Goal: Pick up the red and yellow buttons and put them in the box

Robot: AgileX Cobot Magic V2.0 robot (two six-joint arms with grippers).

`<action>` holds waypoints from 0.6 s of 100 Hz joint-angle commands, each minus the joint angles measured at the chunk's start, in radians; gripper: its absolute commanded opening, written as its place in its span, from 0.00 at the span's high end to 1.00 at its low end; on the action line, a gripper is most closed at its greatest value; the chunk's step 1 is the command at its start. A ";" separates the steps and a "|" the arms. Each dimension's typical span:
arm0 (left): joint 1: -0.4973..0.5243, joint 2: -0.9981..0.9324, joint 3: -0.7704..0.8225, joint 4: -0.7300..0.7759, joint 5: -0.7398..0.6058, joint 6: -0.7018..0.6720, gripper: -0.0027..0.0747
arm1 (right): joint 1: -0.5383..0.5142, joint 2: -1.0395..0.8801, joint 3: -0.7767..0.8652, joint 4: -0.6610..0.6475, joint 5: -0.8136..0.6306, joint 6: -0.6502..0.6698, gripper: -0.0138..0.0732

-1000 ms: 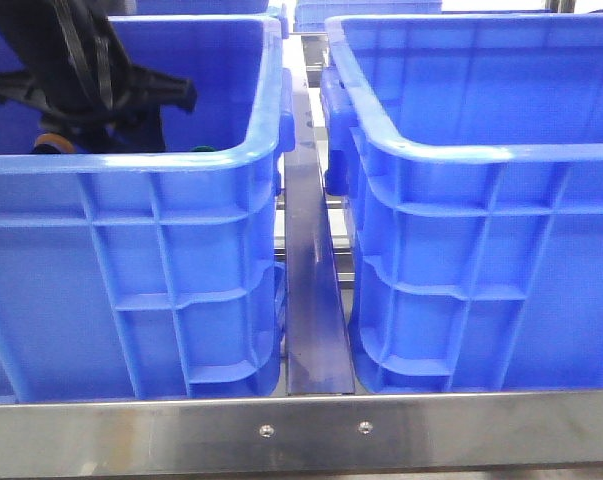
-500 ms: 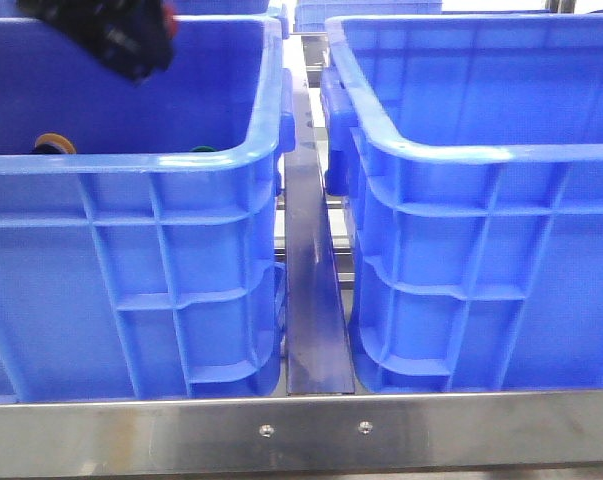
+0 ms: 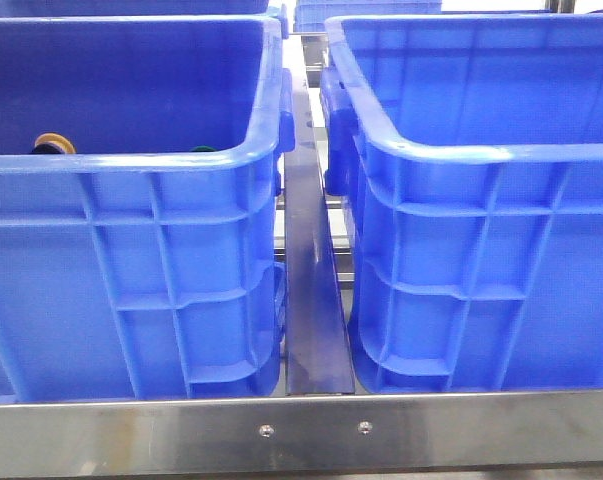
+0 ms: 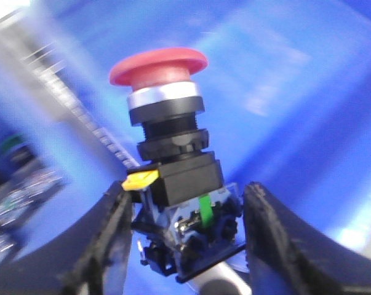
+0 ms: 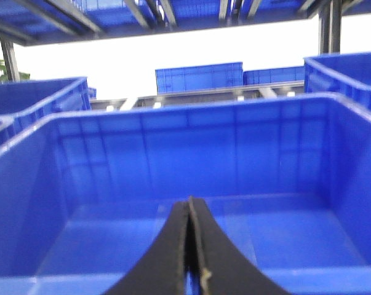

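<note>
left gripper [image 4: 188, 236]: fingers clamped on the black base of the red button [image 4: 167, 141], red cap up, blurred blue behind. right gripper [image 5: 190, 258]: fingers pressed together, nothing between, over a blue box [image 5: 191, 160]. front view, left crate [image 3: 131, 200]: yellow button [image 3: 53, 143] at 9 o'clock behind near rim; green-capped button [image 3: 202, 150] toward 3 o'clock of it.

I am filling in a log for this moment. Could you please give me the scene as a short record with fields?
left gripper: shut on the red button, held by its black base, red cap away from the fingers
right gripper: shut, holding nothing, facing into a blue box
left box: yellow button and a green part just showing over the near rim
right box: contents not visible from the front
arms in front view: none visible
</note>
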 commanded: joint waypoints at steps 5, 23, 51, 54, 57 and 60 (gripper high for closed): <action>-0.070 -0.038 -0.032 0.016 -0.060 0.026 0.99 | 0.000 -0.025 -0.048 0.010 -0.080 0.032 0.92; -0.117 -0.038 -0.032 0.018 -0.084 0.027 0.99 | 0.000 -0.014 -0.221 0.092 0.179 0.191 0.92; -0.123 -0.038 -0.032 0.018 -0.090 0.030 0.99 | 0.000 0.230 -0.657 0.155 0.719 0.202 0.92; -0.123 -0.038 -0.032 0.018 -0.090 0.030 0.99 | 0.000 0.261 -0.698 0.170 0.743 0.202 0.92; -0.123 -0.038 -0.032 0.018 -0.090 0.030 0.99 | 0.000 0.297 -0.727 0.190 0.763 0.202 0.92; -0.123 -0.038 -0.032 0.018 -0.090 0.030 0.99 | 0.000 0.323 -0.753 0.204 0.781 0.202 0.92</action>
